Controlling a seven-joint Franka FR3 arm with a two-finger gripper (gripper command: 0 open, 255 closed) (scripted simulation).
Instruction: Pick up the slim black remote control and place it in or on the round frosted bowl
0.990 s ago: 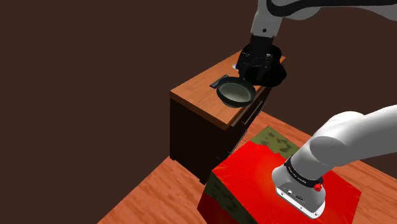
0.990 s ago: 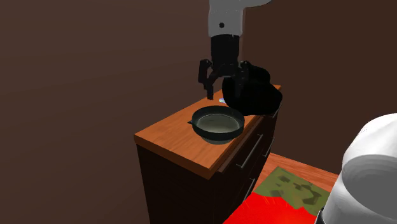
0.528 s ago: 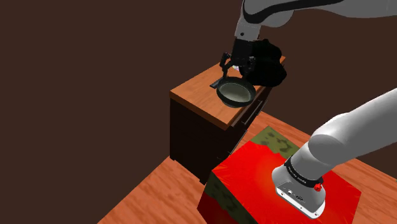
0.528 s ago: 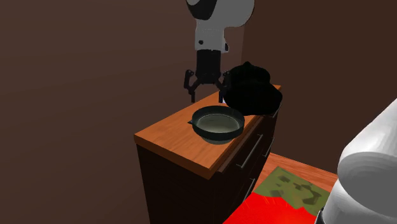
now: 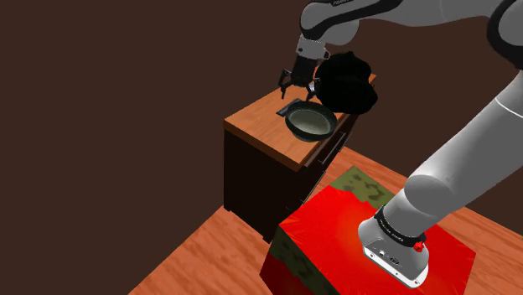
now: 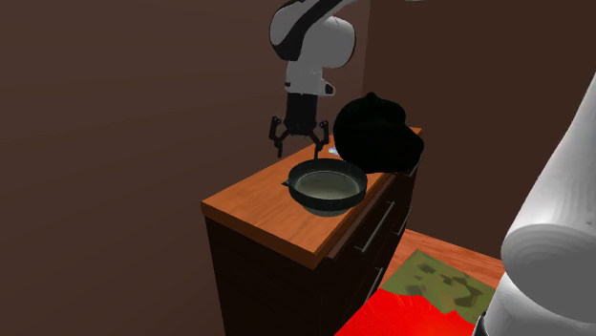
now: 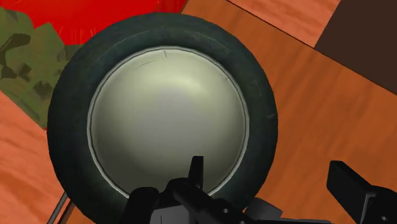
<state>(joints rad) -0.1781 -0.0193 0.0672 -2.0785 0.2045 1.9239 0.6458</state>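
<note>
**Figure: Tool poised open above the remote and bowl on the counter**

The remote shows as a thin dark sliver on the counter, just above centre in the shoulder view. It lies flat against the upper-left rim of the bowl. The bowl hides most of it, so it cannot be told whether the two touch or the remote runs beneath the rim. In the second exterior view the same sliver pokes out at the bowl's left edge, near the frame's centre.

The bowl is round, with a dark outer wall and a pale grey-green inside. It stands upright near the counter's front edge and holds nothing.

The tool hangs above the counter, just up and left of the bowl in the second exterior view. It points downward, with its two fingers spread apart and nothing between them. It touches neither remote nor bowl. In the wrist view the bowl lies directly ahead of the parted fingers.

A rounded black object sits on the counter to the upper right of the bowl, close to the tool. Near it, in the second exterior view, is a small pale patch, too small to identify.

The counter is the wood-coloured top of a dark cabinet with a grey handle on its front. At the shoulder view's lower right, the red stand carries the white arm, which rises out of the frame's right edge and re-enters along the top. A mottled green corner of the stand's top points towards the cabinet on the wooden floor. Dark brown walls fill the left of both exterior views.
</note>
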